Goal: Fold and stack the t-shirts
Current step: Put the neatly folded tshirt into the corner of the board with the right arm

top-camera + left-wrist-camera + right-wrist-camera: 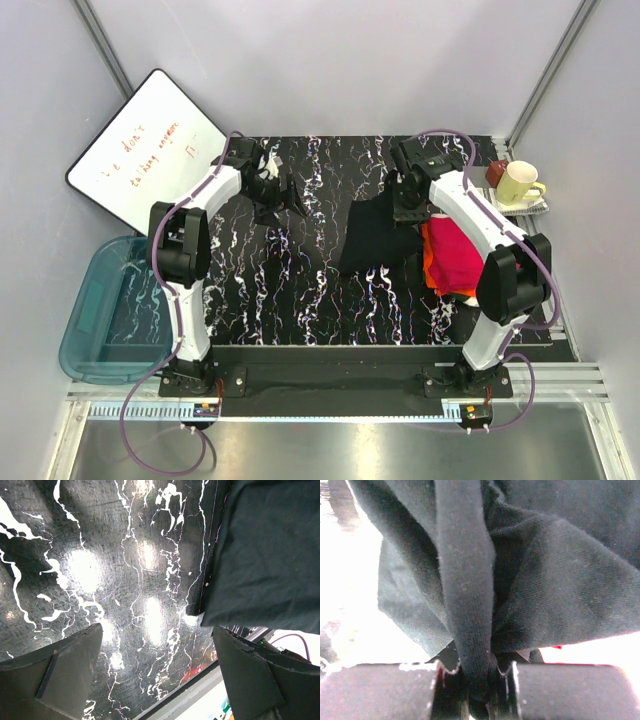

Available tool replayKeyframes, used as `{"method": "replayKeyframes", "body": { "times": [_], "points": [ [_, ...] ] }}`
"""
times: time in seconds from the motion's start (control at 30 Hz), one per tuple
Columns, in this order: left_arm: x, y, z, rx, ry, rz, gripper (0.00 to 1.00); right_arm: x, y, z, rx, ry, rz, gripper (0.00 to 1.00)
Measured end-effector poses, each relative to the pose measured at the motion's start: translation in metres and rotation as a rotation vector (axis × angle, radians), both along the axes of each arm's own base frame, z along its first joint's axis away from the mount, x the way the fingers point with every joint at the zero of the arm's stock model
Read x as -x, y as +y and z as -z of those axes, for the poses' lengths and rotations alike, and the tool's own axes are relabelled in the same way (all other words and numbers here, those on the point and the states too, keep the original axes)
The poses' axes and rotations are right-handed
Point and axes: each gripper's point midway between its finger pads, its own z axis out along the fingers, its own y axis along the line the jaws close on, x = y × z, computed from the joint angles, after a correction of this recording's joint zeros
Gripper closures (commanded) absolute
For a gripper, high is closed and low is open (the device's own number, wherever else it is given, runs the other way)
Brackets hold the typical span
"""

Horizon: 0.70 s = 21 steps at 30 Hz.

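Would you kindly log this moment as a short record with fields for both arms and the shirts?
left fingers: apart, holding nothing, above the table
right fingers: closed on a fold of the black t-shirt
black t-shirt: bunched, mid-table
pink t-shirt: right of the black one, orange piece at its edge
mug: far right corner

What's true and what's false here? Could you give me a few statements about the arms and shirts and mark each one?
1. The right gripper is shut on the black t-shirt. True.
2. The left gripper is shut on cloth. False: it is open and holds nothing.
3. The pink t-shirt lies to the right of the black one. True.
4. The cream mug stands in the blue bin. False: it stands by the far right corner of the table.
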Motion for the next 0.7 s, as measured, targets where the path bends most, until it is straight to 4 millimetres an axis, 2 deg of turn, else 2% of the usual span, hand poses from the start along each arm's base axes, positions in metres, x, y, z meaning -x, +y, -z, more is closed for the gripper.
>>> {"method": "replayKeyframes", "body": {
  "times": [0.17, 0.43, 0.7],
  "points": [
    [0.000, 0.000, 0.000, 0.003, 0.000, 0.001, 0.04, 0.009, -0.028, -0.003, 0.041, 0.029, 0.074, 1.00],
    [0.001, -0.001, -0.001, 0.009, 0.003, 0.004, 0.04, 0.028, -0.093, -0.037, 0.079, -0.002, 0.243, 1.00],
    [0.001, -0.002, 0.000, 0.011, 0.005, 0.005, 0.04, 0.046, -0.113, -0.058, 0.065, -0.032, 0.297, 1.00]
  ]
}}
